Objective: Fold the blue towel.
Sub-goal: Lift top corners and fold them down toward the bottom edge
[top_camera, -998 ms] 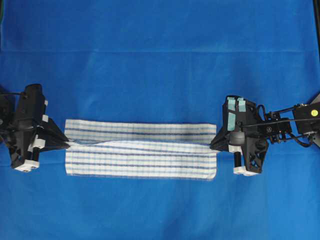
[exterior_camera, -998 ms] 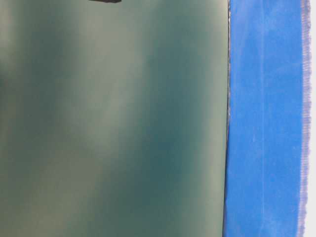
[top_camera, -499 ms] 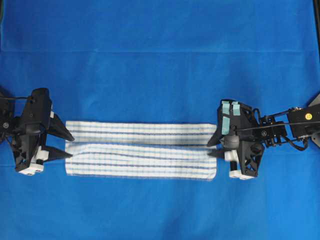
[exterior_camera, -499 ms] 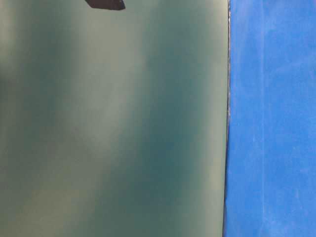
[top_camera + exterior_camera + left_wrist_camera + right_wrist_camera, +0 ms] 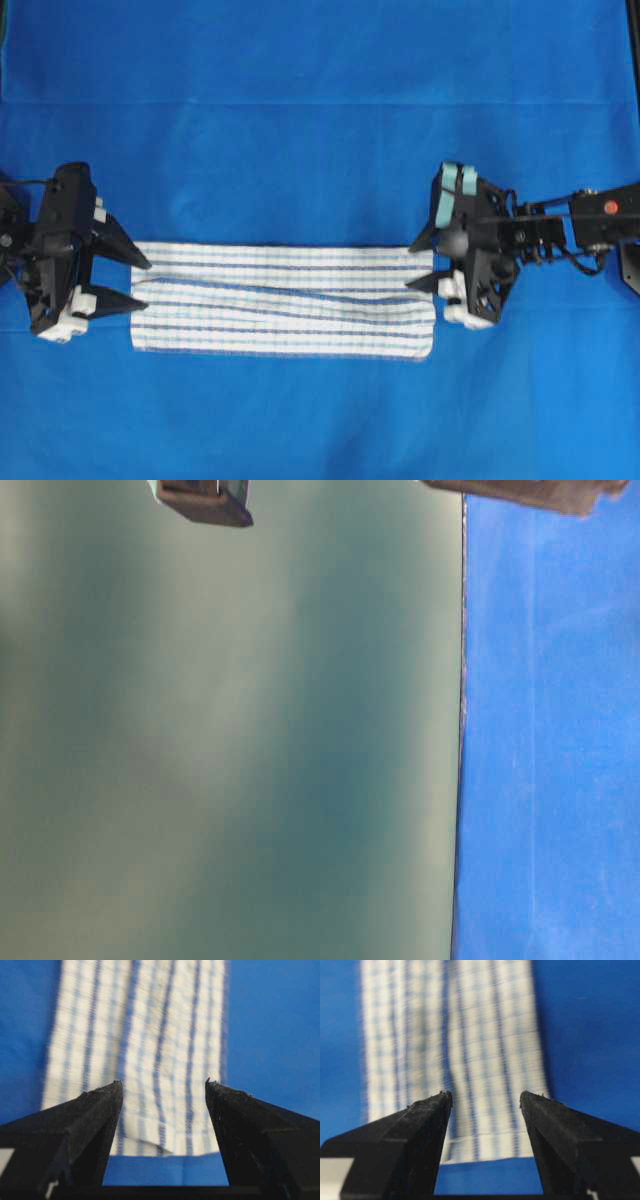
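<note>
Both the left end effector (image 5: 138, 283) and right end effector (image 5: 421, 264) have just sprung apart, releasing the white woven towel with thin blue stripes (image 5: 284, 300), which now lies folded lengthwise on the blue-covered desk (image 5: 320, 150); another fold likely follows.

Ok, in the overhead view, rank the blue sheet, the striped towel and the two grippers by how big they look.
1. Blue background sheet, which fills nearly the whole view.
2. Blue towel, a long folded strip between the arms.
3. Left gripper and right gripper, both open; with their black housings they look about alike, so I won't rank them.
</note>
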`<state>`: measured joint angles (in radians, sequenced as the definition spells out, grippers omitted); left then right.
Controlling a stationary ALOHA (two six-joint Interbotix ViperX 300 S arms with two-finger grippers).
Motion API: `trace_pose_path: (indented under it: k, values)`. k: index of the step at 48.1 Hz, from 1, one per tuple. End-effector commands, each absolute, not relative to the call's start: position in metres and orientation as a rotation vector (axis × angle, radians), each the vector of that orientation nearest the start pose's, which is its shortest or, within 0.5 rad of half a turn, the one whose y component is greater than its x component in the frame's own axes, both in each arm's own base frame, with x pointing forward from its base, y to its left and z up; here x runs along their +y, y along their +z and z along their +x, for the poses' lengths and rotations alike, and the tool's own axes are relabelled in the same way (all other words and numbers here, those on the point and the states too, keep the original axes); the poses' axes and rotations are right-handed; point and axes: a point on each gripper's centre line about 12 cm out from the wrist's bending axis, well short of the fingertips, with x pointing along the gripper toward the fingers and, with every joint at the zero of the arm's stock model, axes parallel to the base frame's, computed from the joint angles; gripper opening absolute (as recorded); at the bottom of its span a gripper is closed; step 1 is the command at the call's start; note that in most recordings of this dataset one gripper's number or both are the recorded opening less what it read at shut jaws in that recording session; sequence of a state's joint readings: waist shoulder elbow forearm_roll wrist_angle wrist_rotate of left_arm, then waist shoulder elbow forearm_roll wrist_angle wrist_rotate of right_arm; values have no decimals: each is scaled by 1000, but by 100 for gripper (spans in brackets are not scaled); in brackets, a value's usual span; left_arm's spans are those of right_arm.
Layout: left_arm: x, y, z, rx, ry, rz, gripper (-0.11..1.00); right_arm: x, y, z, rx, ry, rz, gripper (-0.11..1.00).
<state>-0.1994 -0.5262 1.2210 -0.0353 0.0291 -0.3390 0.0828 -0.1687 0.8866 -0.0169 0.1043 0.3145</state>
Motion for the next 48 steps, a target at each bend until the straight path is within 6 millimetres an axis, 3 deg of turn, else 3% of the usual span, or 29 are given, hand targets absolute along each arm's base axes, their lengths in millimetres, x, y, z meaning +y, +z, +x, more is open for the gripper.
trace_pose_path:
  k: [1,13,23,32,48]
  values:
    - [-37,149,217,737,-30,-292,59,21,158,319,795,-54,243,61]
    - [-26,141,218,771,24,-299,59,13,148,315,818,-79,248,61]
    - [-16,115,219,864,76,-285,59,-2,117,312,890,-133,264,61]
    - [-13,94,220,926,100,-282,59,-3,95,310,942,-143,265,61]
    - [-9,89,221,953,128,-300,57,-2,93,311,950,-143,265,59]
